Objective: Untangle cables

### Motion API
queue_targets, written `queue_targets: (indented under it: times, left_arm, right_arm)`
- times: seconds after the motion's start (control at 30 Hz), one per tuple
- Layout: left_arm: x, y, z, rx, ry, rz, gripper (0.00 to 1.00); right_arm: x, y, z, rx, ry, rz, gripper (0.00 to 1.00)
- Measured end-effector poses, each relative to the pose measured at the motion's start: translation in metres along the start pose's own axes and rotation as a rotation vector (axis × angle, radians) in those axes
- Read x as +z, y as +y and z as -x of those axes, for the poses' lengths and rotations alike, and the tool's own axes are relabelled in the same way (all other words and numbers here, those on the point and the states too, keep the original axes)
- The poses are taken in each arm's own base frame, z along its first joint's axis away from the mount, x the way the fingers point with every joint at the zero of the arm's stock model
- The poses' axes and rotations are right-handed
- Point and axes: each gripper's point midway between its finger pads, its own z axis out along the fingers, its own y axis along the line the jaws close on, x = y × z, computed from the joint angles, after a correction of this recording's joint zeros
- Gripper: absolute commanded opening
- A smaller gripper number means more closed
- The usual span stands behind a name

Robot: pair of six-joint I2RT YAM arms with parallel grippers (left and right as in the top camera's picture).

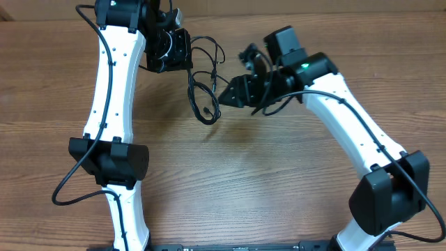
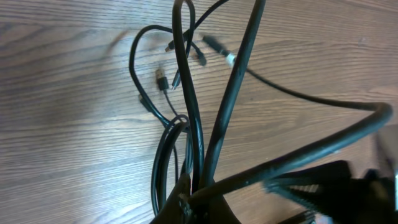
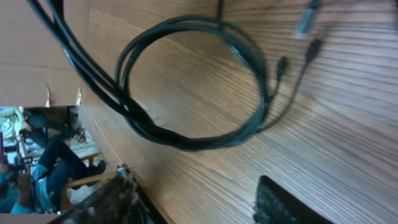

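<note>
Now: left gripper clamped on the cables, right gripper spread wide beside them

Overhead first. The left gripper (image 1: 182,54) sits toward the far side of the wooden table (image 1: 279,181). The thin black cables (image 1: 198,94) run out of it and drop into a loose tangle of loops between the two arms. The right gripper (image 1: 226,96) reaches in from the other side with its dark tip just beside that tangle. From up here I cannot tell whether it touches a strand.

Over to the left wrist. Several strands of the cables (image 2: 186,112) are gathered into one bunch at the bottom of the frame. They are pinched there in the left gripper (image 2: 193,202), which is closed tight on them. From that pinch they fan out across the wood. One strand sweeps off to the right, big and blurred because it is so close to the lens. Farther out are the small plug ends (image 2: 161,81), one with a silvery tip, lying apart from each other.

And the right wrist. The right gripper (image 3: 196,186) has its fingers (image 3: 121,193) set wide apart with no cord between them. Beyond the fingertips the cables form a doubled ring (image 3: 186,144) over the wood grain. Two strands run from the ring up to the top left corner. At the upper right are three plug ends (image 3: 281,65), soft and out of focus. I cannot tell whether the ring rests on the table or hangs just above it.
</note>
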Motion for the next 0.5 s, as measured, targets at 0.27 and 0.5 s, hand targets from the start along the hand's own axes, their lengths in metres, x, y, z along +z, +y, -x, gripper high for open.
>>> queue_targets:
  times: [0.27,0.5]
  left_arm:
    - [0.000,-0.009,0.004,0.004,-0.011,-0.047,0.04]
    - [0.000,-0.010,0.004,-0.003,-0.009,-0.054,0.04]
  right_arm:
    - [0.040,-0.049,-0.008,0.239,0.057,-0.162,0.64]
    - [0.070,-0.060,0.009,0.244,0.030,-0.106,0.63]
